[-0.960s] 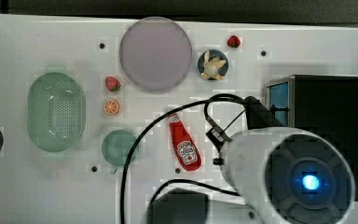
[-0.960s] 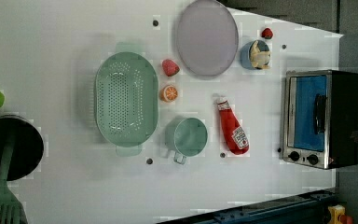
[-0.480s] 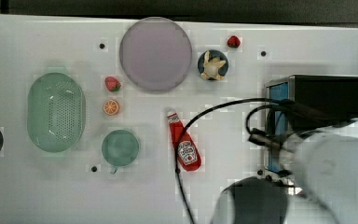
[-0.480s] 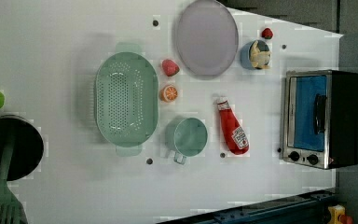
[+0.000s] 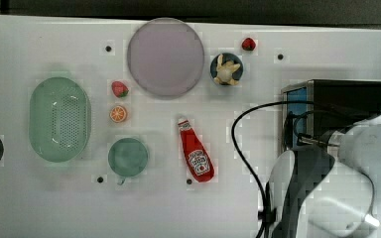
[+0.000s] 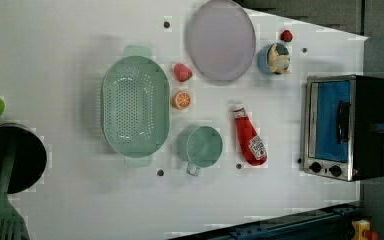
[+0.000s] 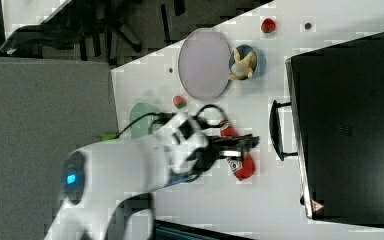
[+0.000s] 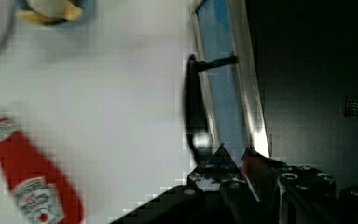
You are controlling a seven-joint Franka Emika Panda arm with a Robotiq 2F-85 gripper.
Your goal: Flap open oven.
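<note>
A black toaster oven (image 6: 344, 127) with a silver front frame sits at the right edge of the white surface (image 6: 70, 50) in the left view; its blue-tinted glass door (image 6: 332, 120) is shut, w/ a dark bar handle (image 7: 275, 131) standing off the front, knobs grouped at one end of the frame. In the right view the white arm reaches in from the right view's lower left, and the gripper (image 7: 245, 142) hovers just short of the handle, above a red ketchup bottle (image 7: 242, 167) lying on the surface. In the wrist view the gripper tips (image 8: 233, 156) sit near one end of the handle, close to the door edge; the tips look nearly together w/ nothing between them, but how wide they stand is hard to judge. Step in hand, as a judgement: hook or grip the handle. To do it well, centre on the bar rather than its end, get fingers behind it, then pull out and down along the door's hinge arc, not straight back, so the oven doesn't slide on the surface.
</note>
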